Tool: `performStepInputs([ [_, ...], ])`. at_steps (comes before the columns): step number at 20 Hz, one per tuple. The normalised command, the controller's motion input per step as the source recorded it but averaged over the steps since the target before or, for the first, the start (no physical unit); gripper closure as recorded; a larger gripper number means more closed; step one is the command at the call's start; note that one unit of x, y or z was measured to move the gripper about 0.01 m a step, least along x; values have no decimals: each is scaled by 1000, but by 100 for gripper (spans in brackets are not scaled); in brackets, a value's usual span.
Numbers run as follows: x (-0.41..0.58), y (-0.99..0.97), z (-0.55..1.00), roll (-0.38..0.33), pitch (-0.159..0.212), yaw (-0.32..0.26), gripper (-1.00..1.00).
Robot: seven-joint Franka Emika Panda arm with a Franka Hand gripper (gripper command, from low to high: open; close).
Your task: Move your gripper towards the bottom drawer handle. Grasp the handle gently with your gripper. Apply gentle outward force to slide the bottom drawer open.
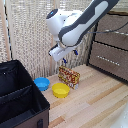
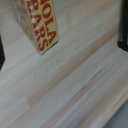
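Above the bench's middle, our pincer [image 1: 66, 58] hung open, holding nothing; we judged we should swing squarely toward the handle [image 1: 108, 60] first.

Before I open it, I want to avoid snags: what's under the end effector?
Below the end effector stands a granola bar box on the wooden table top, with a yellow bowl nearby. The table top behind the box is hidden.

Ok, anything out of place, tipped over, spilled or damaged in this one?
Nothing stands out. The granola bar box stands upright on the wooden table top beside the yellow bowl and blue bowl, nothing is spilled, and the dresser drawers look shut. The gripper hangs above the box.
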Motion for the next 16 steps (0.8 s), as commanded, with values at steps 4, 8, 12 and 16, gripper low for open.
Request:
performStepInputs([
  [4,-31,-231,0,-375,0,86,-100],
  [8,-31,-264,0,-375,0,83,-100],
  [12,-11,-303,-7,-370,0,87,-100],
  [16,49,-261,-113,-353,0,104,-100],
])
